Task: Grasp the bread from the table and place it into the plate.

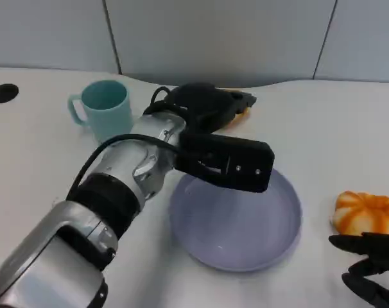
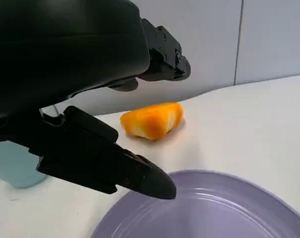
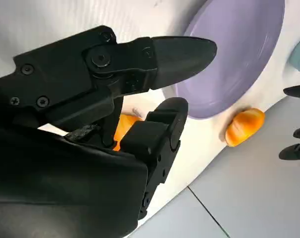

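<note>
Fingers of the left hand (image 1: pixel 210 122) spread empty above the bread (image 2: pixel 152 119) near the table's (image 1: pixel 323 122) far edge, beyond the purple plate (image 1: pixel 271 237).

smooth matt lavender plate (image 1: pixel 281 237), glossy teal mug (image 1: pixel 104 108), brushed silver metal forearm (image 1: pixel 127 170), matt black left hand (image 1: pixel 207 109).

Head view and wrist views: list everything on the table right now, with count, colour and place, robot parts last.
Bread: two, orange. One at the table's far edge beyond the plate, ahead of the left robot hand; one right of the plate, by the right robot hand.
Plate: one, purple, table centre, nothing in it.
Mug: one, teal, far left.
Table: white.
Left robot hand: black, open, reaching over the far bread, holding nothing.
Right robot hand: black, open, near the right bread.
</note>
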Controlling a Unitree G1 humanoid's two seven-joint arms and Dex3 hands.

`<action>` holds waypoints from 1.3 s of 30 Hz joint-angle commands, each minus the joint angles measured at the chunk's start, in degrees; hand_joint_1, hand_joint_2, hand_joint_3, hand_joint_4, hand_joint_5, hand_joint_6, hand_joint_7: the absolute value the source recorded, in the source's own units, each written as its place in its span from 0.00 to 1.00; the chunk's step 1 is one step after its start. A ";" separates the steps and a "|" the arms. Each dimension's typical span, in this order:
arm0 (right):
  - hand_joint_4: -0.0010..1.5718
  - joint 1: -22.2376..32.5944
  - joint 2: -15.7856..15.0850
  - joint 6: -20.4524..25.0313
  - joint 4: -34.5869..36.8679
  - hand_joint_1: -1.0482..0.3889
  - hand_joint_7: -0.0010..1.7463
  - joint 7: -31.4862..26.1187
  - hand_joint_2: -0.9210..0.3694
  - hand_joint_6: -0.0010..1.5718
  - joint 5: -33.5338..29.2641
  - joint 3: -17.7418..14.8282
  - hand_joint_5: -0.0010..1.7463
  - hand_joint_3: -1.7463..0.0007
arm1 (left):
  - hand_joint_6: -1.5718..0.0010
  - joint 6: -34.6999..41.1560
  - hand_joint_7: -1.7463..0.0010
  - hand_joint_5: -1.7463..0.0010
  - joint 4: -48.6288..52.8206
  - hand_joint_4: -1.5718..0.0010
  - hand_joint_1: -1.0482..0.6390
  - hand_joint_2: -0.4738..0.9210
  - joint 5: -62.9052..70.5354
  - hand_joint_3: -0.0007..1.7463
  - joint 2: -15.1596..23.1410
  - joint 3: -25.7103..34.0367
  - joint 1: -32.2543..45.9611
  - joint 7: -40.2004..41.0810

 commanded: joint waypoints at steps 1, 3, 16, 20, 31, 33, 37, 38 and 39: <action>0.42 -0.05 -0.30 -1.31 0.67 0.56 0.01 -0.49 0.00 0.55 0.80 -0.79 0.45 0.83 | 0.85 0.17 1.00 0.81 1.47 0.94 0.25 0.96 -0.35 0.00 0.26 0.55 -1.08 2.52; 0.42 -0.06 -0.46 -0.96 0.50 0.56 0.01 -0.49 0.00 0.55 0.35 -0.75 0.45 0.82 | 0.84 0.72 0.99 0.81 1.99 0.93 0.25 0.96 -0.32 0.00 -0.15 0.78 -0.92 4.60; 0.41 -0.09 -0.59 -1.19 0.44 0.55 0.01 -0.41 0.00 0.54 0.30 -0.74 0.44 0.83 | 0.87 1.19 1.00 0.79 5.72 0.94 0.25 0.97 -1.13 0.00 -1.65 1.36 -0.95 11.42; 0.42 -0.14 -0.45 -0.85 0.28 0.55 0.01 -0.37 0.00 0.54 0.16 -0.67 0.44 0.82 | 0.87 1.41 1.00 0.78 7.06 0.94 0.25 0.96 -0.77 0.00 -1.93 1.20 -1.23 13.93; 0.41 -0.36 -0.64 -1.48 0.83 0.55 0.01 -0.20 0.00 0.54 0.52 -0.77 0.45 0.82 | 0.84 2.70 0.99 0.74 9.37 0.96 0.31 0.97 -0.76 0.00 -2.88 1.24 -1.27 20.60; 0.42 -0.38 -0.53 -1.33 0.78 0.55 0.01 -0.26 0.00 0.55 0.51 -0.75 0.45 0.83 | 0.84 2.72 0.99 0.73 9.43 0.96 0.31 0.98 -0.85 0.00 -2.89 1.29 -1.21 21.14; 0.42 -0.40 -0.36 -1.29 0.91 0.56 0.01 -0.25 0.00 0.55 0.75 -0.76 0.45 0.83 | 0.84 2.17 0.99 0.71 9.70 0.97 0.31 0.99 -1.26 0.00 -3.03 1.70 -0.70 23.49; 0.42 -0.38 -0.33 -1.45 0.98 0.56 0.01 -0.34 0.00 0.55 0.70 -0.74 0.45 0.83 | 0.84 2.04 0.99 0.71 9.88 0.97 0.31 0.99 -1.32 0.00 -3.08 1.75 -0.63 23.98; 0.43 -0.37 -0.32 -1.57 1.02 0.56 0.01 -0.40 0.00 0.55 0.65 -0.72 0.45 0.83 | 0.84 1.95 1.00 0.70 10.04 0.97 0.32 0.99 -1.36 0.00 -3.12 1.78 -0.61 24.28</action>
